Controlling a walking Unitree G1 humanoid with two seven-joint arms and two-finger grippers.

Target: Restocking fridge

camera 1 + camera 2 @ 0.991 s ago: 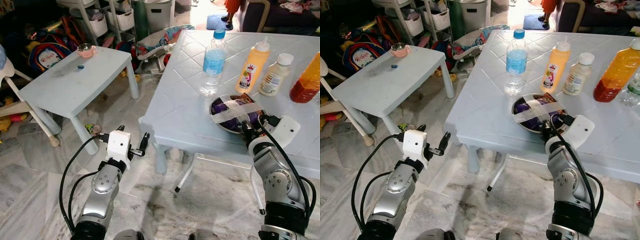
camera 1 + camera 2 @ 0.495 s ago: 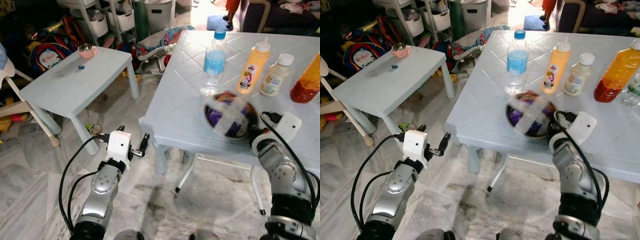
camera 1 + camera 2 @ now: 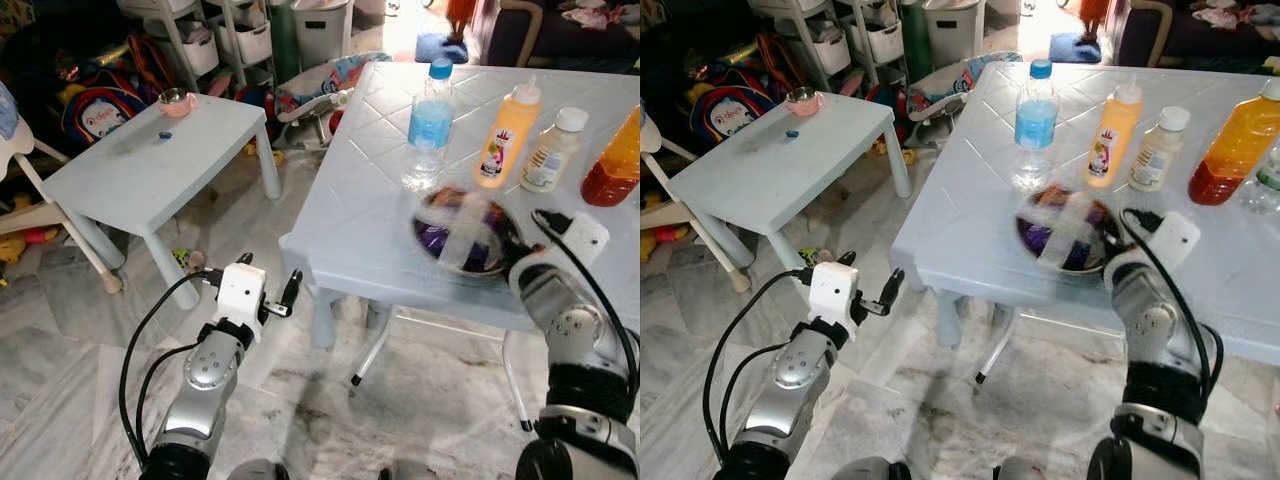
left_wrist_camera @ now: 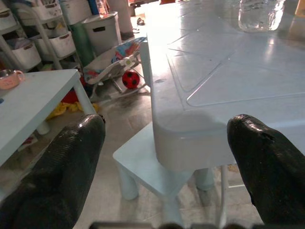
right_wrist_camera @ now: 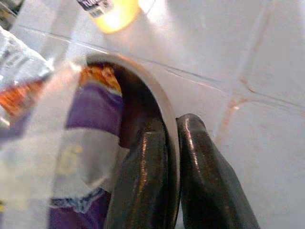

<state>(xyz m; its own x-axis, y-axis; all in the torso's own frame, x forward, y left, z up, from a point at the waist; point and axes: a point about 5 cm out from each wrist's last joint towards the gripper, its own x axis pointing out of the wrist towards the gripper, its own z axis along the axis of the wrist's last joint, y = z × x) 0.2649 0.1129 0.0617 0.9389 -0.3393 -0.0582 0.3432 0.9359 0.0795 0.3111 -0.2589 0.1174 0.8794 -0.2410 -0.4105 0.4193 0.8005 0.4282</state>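
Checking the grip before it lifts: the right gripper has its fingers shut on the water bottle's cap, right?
No. The right gripper is shut on the rim of the bowl on the table, not the water bottle; the right wrist view shows one finger on each side of the rim.

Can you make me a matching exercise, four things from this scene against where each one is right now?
1. bowl
2. water bottle
3. pink cup
4. left gripper

A. on the small table
B. pinched at its rim by the right gripper
C. open, over the floor
D. upright, behind the bowl

Pairs: 1-B, 2-D, 3-A, 4-C
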